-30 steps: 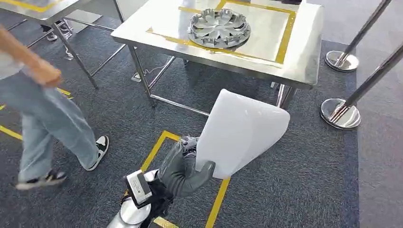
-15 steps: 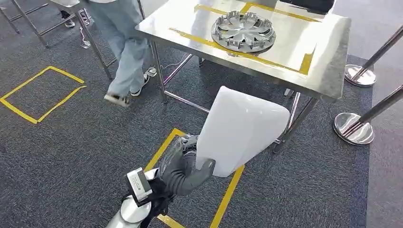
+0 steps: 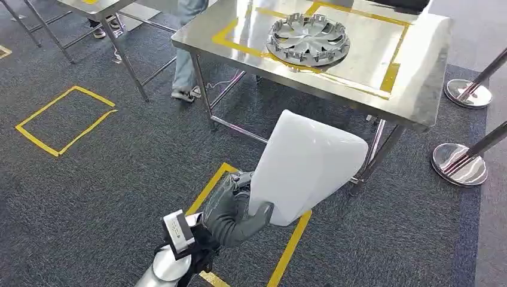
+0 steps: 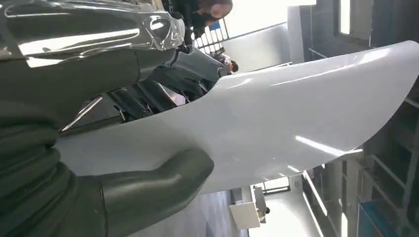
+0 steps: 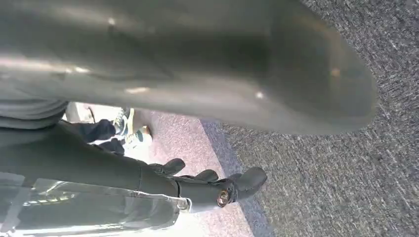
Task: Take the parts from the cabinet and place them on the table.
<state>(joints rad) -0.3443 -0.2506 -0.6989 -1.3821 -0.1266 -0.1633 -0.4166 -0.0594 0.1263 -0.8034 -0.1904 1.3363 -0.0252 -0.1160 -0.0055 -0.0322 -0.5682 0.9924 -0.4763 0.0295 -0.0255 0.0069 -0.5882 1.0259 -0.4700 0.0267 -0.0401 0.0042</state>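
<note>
My left hand (image 3: 236,215) grips the lower edge of a large white curved panel (image 3: 305,164), held upright and tilted over the carpet in front of me. Up close, the thumb presses one face of the panel (image 4: 296,113) while the dark fingers of that hand (image 4: 99,98) lie behind it. Ahead stands the steel table (image 3: 370,57), marked with yellow tape, with a silver hubcap (image 3: 308,40) lying on it. The panel's top edge is just short of the table's near rim. My right hand (image 5: 197,182) hangs over the carpet, fingers stretched out and holding nothing.
Two chrome stanchion bases (image 3: 459,164) (image 3: 468,92) stand right of the table. A person's legs (image 3: 186,60) are at the table's far left corner, next to a second steel table (image 3: 89,6). Yellow tape squares mark the floor (image 3: 66,119) (image 3: 293,239).
The whole view has shifted as I walk, and the table now lies closer and further right. The person has walked from my left to beside the table. The panel stays in my left hand.
</note>
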